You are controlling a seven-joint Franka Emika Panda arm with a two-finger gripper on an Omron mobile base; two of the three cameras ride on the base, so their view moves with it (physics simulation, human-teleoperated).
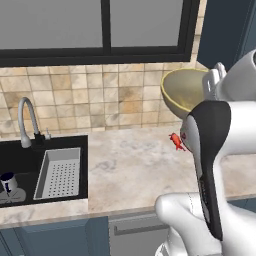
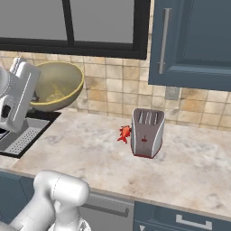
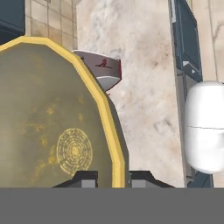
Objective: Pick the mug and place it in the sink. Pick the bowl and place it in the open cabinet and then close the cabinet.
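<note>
The olive-tan bowl (image 1: 184, 94) (image 2: 56, 85) hangs tilted on its side in the air above the counter, its yellowish inside filling the left of the hand view (image 3: 52, 127). My gripper (image 3: 114, 178) is shut on the bowl's yellow rim, one dark fingertip on each side of the wall. The white hand (image 1: 219, 80) (image 2: 20, 92) holds it at tile height. A white mug (image 1: 7, 183) stands in the black sink (image 1: 25, 155) at the far left. The slate-blue cabinet (image 2: 194, 40) with its silver handle (image 2: 165, 40) hangs at the upper right.
A silver toaster (image 2: 146, 133) (image 3: 103, 70) stands on the marble counter (image 1: 130, 170), with a small red object (image 1: 176, 141) (image 2: 124, 133) beside it. A white perforated rack (image 1: 60, 172) lies in the sink under the curved faucet (image 1: 25, 117). A window is above.
</note>
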